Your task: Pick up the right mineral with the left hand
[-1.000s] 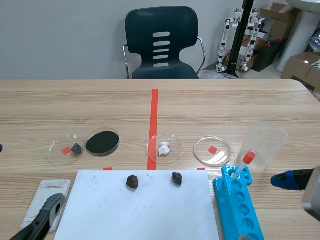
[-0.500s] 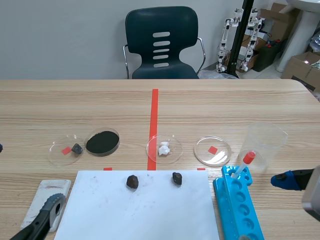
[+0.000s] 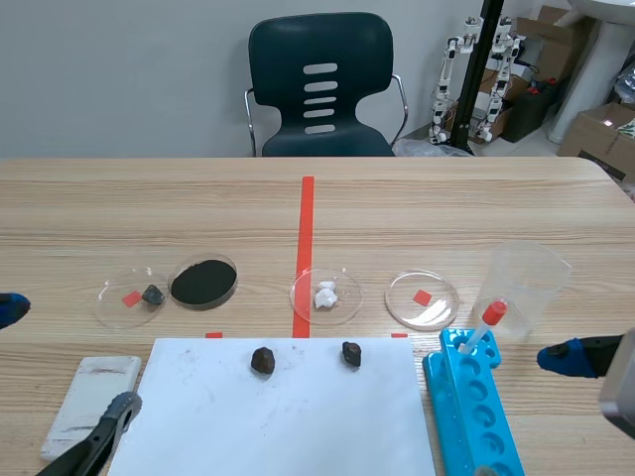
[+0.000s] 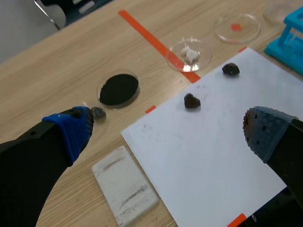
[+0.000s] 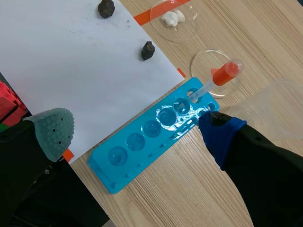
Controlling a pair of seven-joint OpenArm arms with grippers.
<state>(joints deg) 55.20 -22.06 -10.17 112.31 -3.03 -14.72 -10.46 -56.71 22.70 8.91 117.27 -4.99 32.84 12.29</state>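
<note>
Lying dark and lumpy, right mineral point(image 4: 230, 69) sits ahead of gaping left gripper point(image 4: 168, 131).

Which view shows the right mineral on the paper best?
The right wrist view: the right mineral looks largest there, unobstructed, seen from above. In the scene view it is smaller; in the left wrist view it is likewise.

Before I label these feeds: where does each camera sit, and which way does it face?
Scene: between the arms, facing the chair across the table; arms low at both sides.
Left wrist: over the open left gripper, down at the paper.
Right wrist: over the open right gripper, down at the rack.
All show the right mineral.
</note>
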